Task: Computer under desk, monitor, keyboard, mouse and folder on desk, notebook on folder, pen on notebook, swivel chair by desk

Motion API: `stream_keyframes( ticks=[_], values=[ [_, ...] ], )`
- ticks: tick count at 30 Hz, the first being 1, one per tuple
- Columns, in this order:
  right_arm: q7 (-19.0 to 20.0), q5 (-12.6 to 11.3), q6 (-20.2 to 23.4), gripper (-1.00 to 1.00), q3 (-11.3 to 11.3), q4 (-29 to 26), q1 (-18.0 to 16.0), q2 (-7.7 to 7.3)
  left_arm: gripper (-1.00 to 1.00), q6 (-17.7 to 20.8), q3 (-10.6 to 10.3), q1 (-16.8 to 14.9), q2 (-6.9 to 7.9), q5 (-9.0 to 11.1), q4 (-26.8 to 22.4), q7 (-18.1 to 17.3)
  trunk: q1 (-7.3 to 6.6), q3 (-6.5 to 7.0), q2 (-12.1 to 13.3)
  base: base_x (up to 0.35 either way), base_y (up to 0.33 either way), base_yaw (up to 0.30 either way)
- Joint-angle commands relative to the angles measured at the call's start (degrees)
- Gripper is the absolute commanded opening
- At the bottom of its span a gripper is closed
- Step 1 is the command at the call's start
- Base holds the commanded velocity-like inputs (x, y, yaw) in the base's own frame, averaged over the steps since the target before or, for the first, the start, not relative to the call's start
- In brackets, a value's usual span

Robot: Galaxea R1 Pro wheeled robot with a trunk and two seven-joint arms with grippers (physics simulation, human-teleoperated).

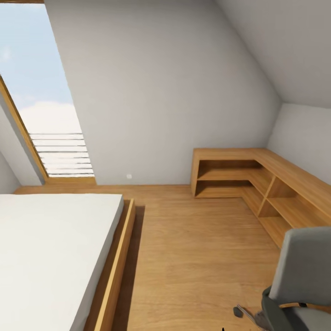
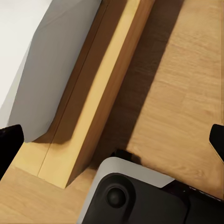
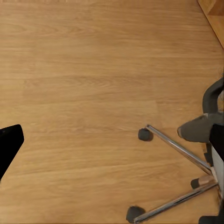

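The swivel chair, with its grey back and dark armrest, stands at the lower right of the head view on the wooden floor. Its chrome star base and a black caster appear in the right wrist view, a little way off from my right gripper. That gripper hangs open over bare floor. My left gripper is open too, above the floor beside the bed frame. The desk, computer, monitor, keyboard, mouse, folder, notebook and pen are out of view.
A low bed with a white mattress and wooden frame fills the left. A light wooden corner shelf unit runs along the right wall. A slanted window is at the far left. My own base sits near the bed's corner.
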Motion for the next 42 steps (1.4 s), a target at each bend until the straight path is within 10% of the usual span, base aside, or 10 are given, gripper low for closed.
stream_keyframes(
  ticks=[1,42],
  values=[
    [-0.3,-0.2,-0.1,1.00,0.5,0.0,0.0,-0.01,1.00,-0.2,-0.5,0.0,0.06,0.5,0.0,0.4,0.06,-0.12,-0.1,0.317,0.000,0.000],
    [-0.3,-0.2,0.3,1.00,0.6,0.0,0.0,-0.01,1.00,-0.1,-0.6,0.0,0.06,0.5,0.3,0.4,0.06,-0.12,-0.1,0.329,0.000,0.000]
  ],
)
